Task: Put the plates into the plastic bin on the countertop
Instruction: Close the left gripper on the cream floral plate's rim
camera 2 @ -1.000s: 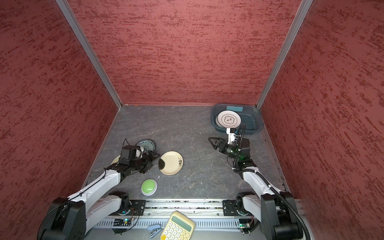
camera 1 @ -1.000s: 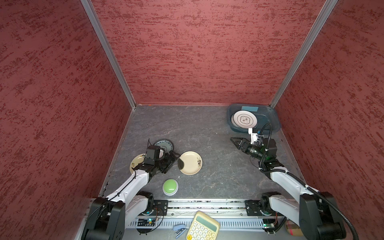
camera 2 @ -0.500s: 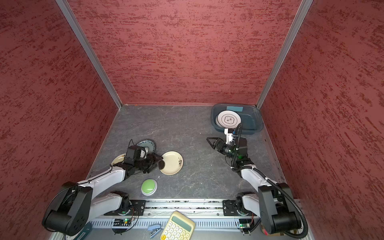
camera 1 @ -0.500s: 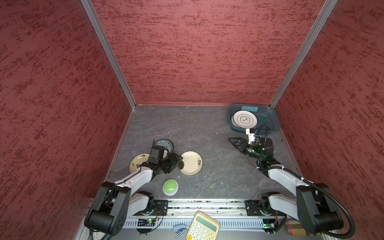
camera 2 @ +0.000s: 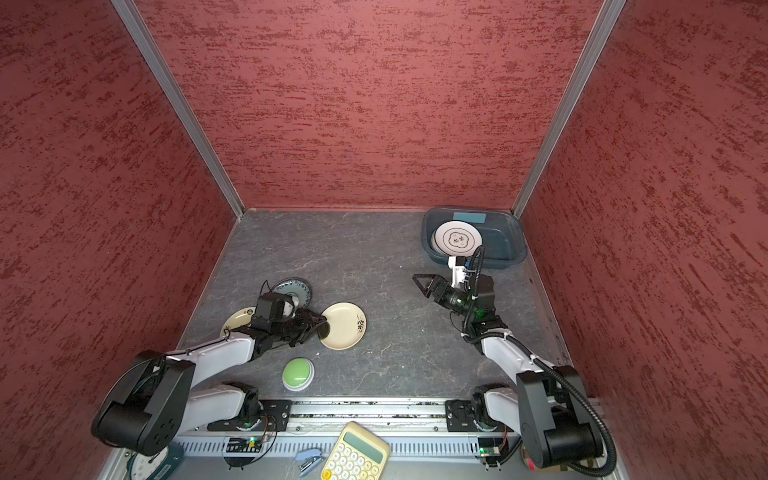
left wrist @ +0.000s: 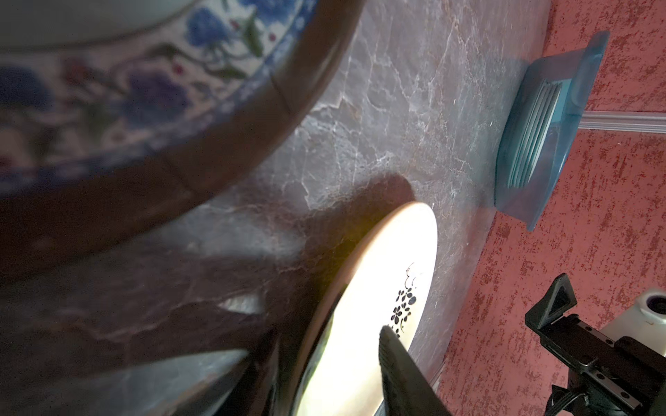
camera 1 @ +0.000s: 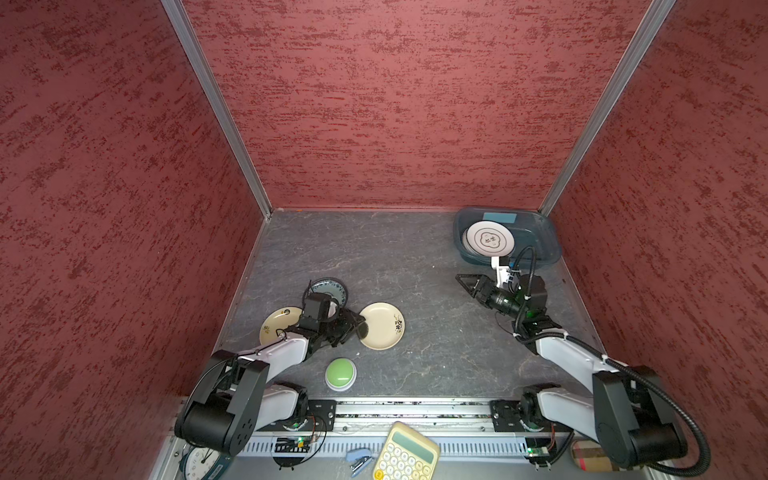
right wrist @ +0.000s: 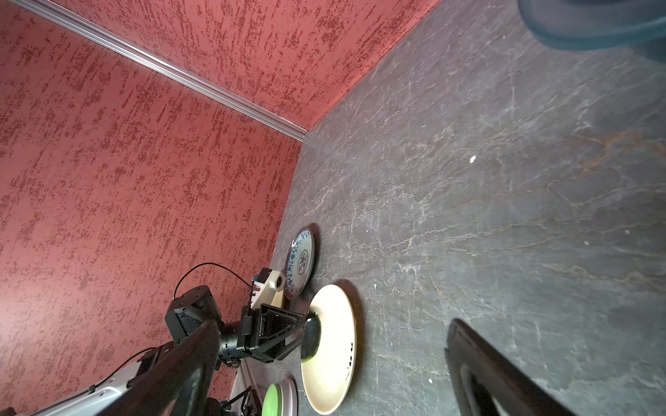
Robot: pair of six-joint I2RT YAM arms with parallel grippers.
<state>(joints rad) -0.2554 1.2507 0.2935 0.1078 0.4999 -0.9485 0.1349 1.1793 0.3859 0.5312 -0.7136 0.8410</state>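
- Left wrist view is showing the cream-yellow round glazed plate with a black sprig print (left wrist: pixel 364 317) lying on the dark grey, pale-veined stone-look countertop (left wrist: pixel 414 108), toward the front left and well apart from the bin.
- I am judging this plate stiff, smooth and slippery, light for the arm, and likely to chip or break if dropped. The raised rim is the only place offering purchase, so I am wanting a deep bite across the lip.
- The left gripper (camera 1: pixel 356 325) is straddling that rim on the side nearest its arm, with one finger (left wrist: pixel 396 363) over the inner face and its partner on the outer side. I cannot tell whether they are pinching it yet.
- Just beside it, a blue-and-white flower-patterned round plate (camera 1: pixel 332 291) and a second cream-yellow round plate (camera 1: pixel 279 326) are waiting, the latter partly hidden by the arm.
- The right gripper (camera 1: pixel 464 279) is hovering between the plates and the bin, with its fingers spread wide and nothing between them.
- The translucent blue-grey rectangular plastic bin (camera 1: pixel 550 249) is sitting in the far right corner, holding a stack topped by a white round plate with dark rings (camera 1: pixel 489 240).
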